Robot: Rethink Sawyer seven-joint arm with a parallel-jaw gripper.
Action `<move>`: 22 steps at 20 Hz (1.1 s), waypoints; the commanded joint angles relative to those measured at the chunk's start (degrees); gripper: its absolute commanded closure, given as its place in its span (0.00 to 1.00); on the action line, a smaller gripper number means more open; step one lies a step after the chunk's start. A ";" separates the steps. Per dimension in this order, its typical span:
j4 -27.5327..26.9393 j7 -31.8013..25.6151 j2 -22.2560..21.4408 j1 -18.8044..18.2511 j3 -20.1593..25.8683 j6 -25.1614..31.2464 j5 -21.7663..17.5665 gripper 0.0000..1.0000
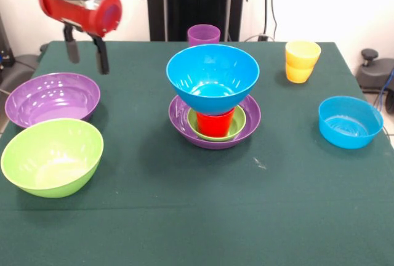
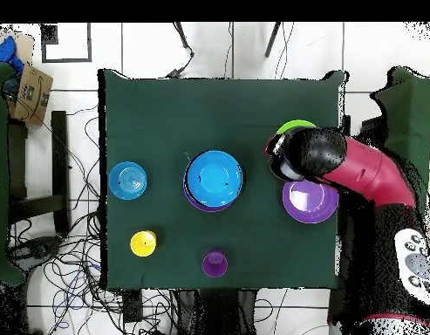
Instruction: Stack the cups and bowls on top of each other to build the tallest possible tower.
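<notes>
Tower sits mid-table: large purple bowl as base, small green bowl nested in it, red cup upright inside that, large blue bowl resting on the cup's rim. From overhead I only see the blue bowl with a purple edge showing under it.

Gripper hangs above the table's side on my left in the front view, by the inner edges of the lime green and loose purple bowls. Its two dark fingers stand apart with nothing between them; they touch nothing.

Count, front view: large purple bowls, two (one in the tower, one loose); large blue, one; lime green bowl, one, just in front of the loose purple one; small blue bowl, one, alone on the right; small green, one. Cups: purple cup behind the tower; two yellow cups stacked at far right; red, one.
</notes>
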 commanded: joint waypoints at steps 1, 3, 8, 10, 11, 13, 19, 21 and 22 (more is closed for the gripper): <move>7.23 -18.31 2.01 -2.21 12.71 -5.26 -6.39 0.00; 7.32 -17.14 2.31 -2.54 13.50 -6.41 -7.54 0.00; 5.57 -16.47 4.70 -3.92 14.99 -7.39 -11.36 0.00; 4.43 -17.01 5.14 -4.29 15.00 -6.69 -13.38 0.00; 3.98 -17.00 5.30 -4.37 14.99 -6.72 -14.56 0.00; 3.69 -16.91 5.79 -5.15 15.60 -7.17 -15.98 0.00; 1.72 -12.63 7.09 -5.00 16.17 -5.47 -17.63 0.00; 0.72 -10.05 7.54 -3.67 15.14 -5.49 -18.49 0.00; 0.28 -9.06 7.86 -3.26 14.92 -5.52 -18.74 0.00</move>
